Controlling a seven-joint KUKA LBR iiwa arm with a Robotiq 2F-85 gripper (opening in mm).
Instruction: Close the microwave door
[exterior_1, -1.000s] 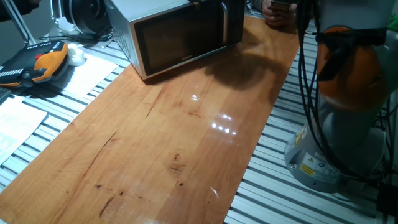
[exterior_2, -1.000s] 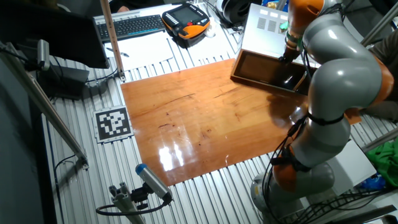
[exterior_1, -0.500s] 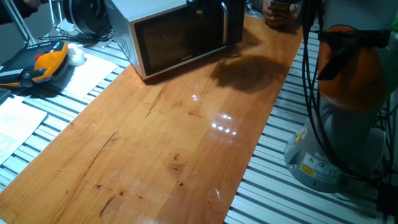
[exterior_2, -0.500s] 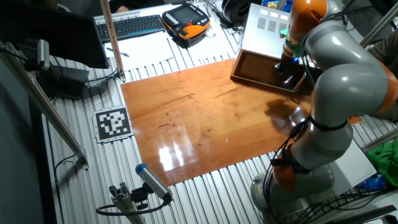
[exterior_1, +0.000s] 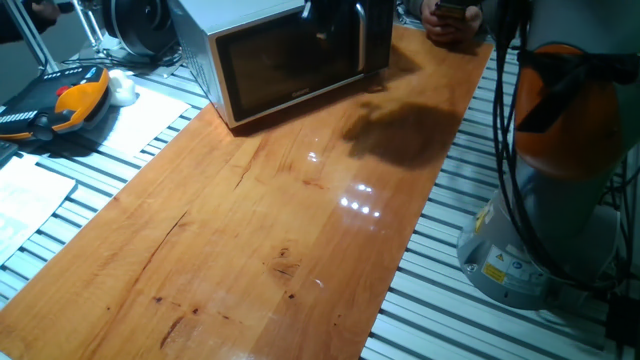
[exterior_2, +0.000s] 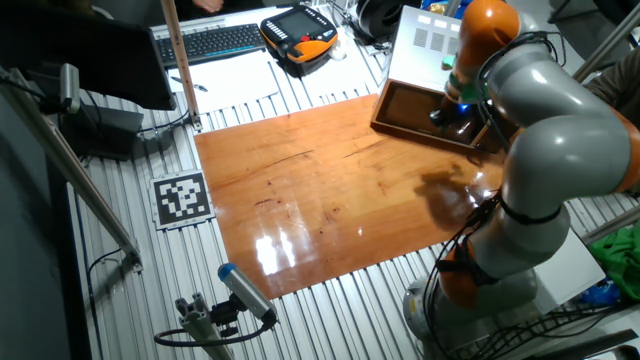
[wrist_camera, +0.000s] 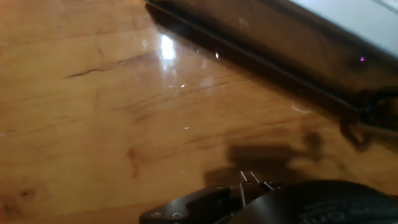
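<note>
the arm (exterior_2: 545, 110) has swung away from the microwave (exterior_1: 270, 50), and its gripper (exterior_2: 447, 116) has backed off the microwave door (exterior_1: 290, 62). its shadow (exterior_1: 400, 130) on the wooden table (exterior_1: 260, 230) has slid further from the door.

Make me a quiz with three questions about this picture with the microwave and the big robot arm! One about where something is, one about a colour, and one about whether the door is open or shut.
1. Where does the microwave stand?
A. at the far end of the wooden table
B. on the floor
C. in the middle of the table

2. What colour is the handheld controller on the left?
A. green and white
B. black and orange
C. all blue

3. How is the microwave door?
A. taken off
B. wide open
C. shut

Answers: 1 A, it sits by the table's far edge. 2 B, orange shows on its black body. 3 C, the dark glass lies flat against the front.
</note>
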